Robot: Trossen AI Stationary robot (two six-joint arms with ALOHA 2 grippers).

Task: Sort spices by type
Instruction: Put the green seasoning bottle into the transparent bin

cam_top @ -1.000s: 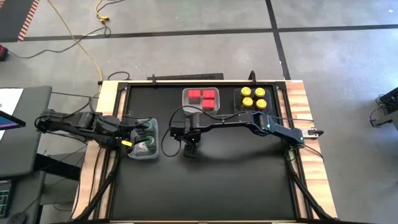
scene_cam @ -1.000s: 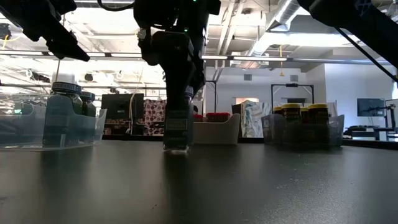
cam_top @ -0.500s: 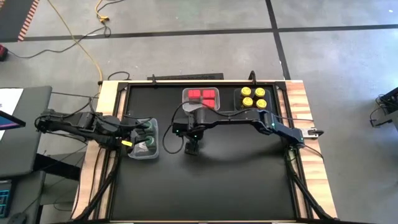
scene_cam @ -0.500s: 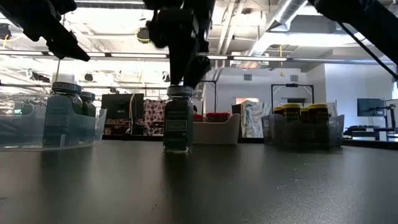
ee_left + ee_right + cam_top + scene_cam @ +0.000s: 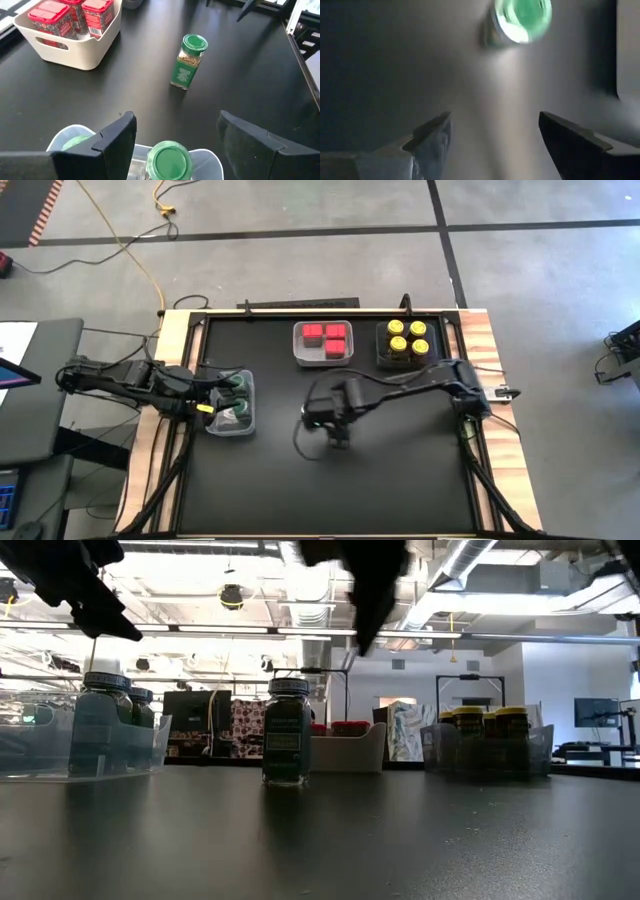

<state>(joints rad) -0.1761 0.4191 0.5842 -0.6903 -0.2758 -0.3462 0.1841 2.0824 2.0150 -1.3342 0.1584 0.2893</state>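
Right gripper (image 5: pixel 338 442), fingers apart and holding nothing, hangs above mid-surface, clear of a lone green-lidded jar (image 5: pixel 287 730) standing upright on the black surface (image 5: pixel 400 470). Left gripper (image 5: pixel 175 137), fingers also apart and empty, hovers over a clear tray (image 5: pixel 228 420) at the left edge, which holds more green-lidded jars (image 5: pixel 167 161). At the far side, red boxes (image 5: pixel 325 338) sit in a white bin (image 5: pixel 75 52), with yellow-lidded jars (image 5: pixel 408 337) in a tray to their right.
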